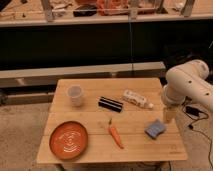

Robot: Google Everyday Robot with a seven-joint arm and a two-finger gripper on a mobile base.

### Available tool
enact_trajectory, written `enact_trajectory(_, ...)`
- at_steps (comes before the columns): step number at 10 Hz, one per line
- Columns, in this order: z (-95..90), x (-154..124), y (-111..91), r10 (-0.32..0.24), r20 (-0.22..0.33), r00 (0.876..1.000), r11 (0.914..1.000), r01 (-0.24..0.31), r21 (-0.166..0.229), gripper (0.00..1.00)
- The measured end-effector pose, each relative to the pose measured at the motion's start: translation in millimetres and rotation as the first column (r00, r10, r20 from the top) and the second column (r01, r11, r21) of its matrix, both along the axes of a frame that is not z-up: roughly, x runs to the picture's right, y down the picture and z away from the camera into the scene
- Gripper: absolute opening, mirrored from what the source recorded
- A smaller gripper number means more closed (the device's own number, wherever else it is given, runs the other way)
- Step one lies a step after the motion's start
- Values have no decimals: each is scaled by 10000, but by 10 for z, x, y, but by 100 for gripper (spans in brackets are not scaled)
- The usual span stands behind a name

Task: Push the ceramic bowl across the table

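The ceramic bowl (69,140), a wide orange-red dish with pale swirl rings, sits at the front left corner of the light wooden table (100,152). My gripper (169,116) hangs from the white arm (186,85) over the table's right side, just above and beside a blue sponge (155,129). It is far from the bowl, with most of the table's width between them.
A translucent white cup (75,95) stands at the back left. A black rectangular object (110,104) and a white bottle lying on its side (137,99) are mid-table. An orange carrot (115,134) lies right of the bowl. A dark shelf unit stands behind.
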State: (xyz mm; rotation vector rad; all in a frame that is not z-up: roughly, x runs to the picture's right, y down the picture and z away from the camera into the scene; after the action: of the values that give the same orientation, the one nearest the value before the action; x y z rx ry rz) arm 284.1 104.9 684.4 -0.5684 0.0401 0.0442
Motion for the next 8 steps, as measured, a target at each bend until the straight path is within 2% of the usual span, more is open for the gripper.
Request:
enact_trajectory(5,-4,-23,7,-90,-23,10000,10000,90,13,80)
enact_trajectory(8,12,-442,1,-599,156,9981,9982,599,45,80)
